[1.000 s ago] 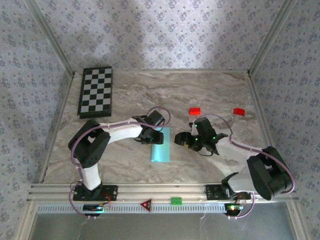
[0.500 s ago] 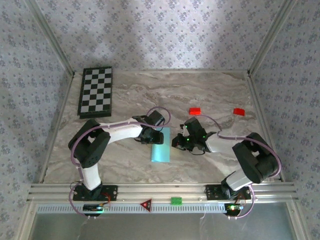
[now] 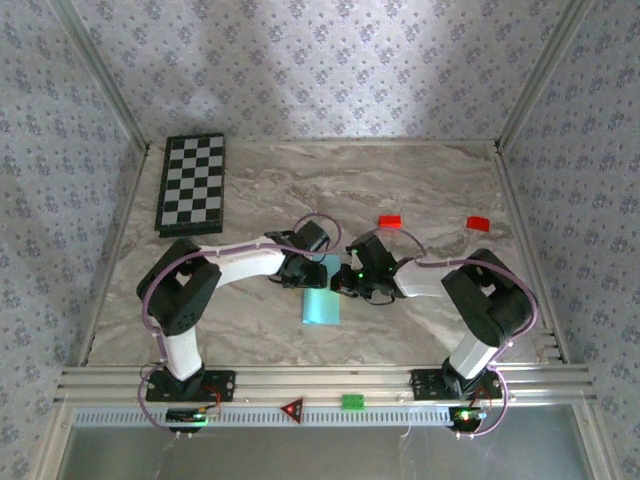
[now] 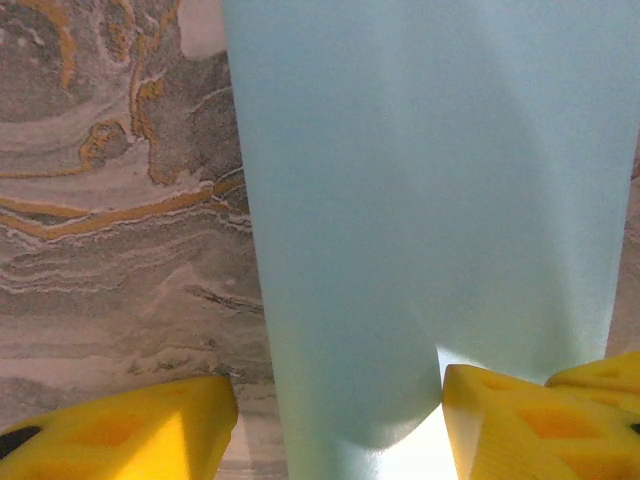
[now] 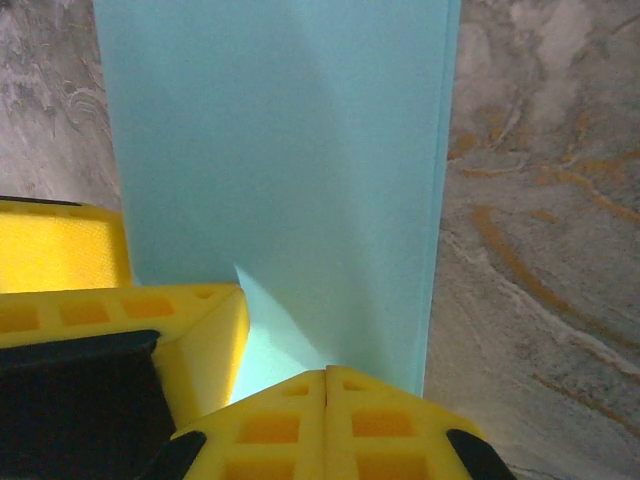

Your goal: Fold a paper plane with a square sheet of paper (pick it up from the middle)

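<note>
Robot test cell — aluminium frame, wallpapered panels, marble tabletop.

The left arm rose from its near-left base, elbow bent, forearm reaching right toward the middle. The left gripper pointed down with its fingers set well apart. The right arm folded back leftward from its near-right base. The right gripper sat just beside the left one, its fingertips pressed together.

The sheet of paper lies mid-way across the table, the left gripper at its far end from the left, the right gripper from the right. A chessboard lies far left, two small blocks behind the right gripper
</note>
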You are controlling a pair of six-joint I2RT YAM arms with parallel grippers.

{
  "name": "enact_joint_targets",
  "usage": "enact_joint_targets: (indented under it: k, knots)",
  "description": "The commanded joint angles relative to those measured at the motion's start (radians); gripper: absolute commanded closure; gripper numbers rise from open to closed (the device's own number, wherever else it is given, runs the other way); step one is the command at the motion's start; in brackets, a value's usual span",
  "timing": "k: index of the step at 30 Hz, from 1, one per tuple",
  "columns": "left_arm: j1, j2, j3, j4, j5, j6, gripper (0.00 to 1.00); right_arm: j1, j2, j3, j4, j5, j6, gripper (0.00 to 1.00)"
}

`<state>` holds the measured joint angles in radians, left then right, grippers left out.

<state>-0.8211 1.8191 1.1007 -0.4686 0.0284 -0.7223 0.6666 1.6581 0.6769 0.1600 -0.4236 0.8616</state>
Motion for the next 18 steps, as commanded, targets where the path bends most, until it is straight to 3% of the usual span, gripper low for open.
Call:
enact_joint_targets:
  k: [1, 12, 18]
  knots:
    - [-0.007, 0.105, -0.043, 0.102, 0.019, 0.016, 0.39, 0.005, 0.014, 0.024, 0.016, 0.002, 0.014, 0.99]
    - [-0.008, 0.108, -0.044, 0.103, 0.025, 0.018, 0.39, 0.006, 0.039, 0.006, 0.079, -0.035, 0.032, 0.98]
    - [-0.007, 0.101, -0.043, 0.109, 0.042, 0.012, 0.40, 0.008, 0.062, -0.036, -0.038, 0.018, -0.020, 0.98]
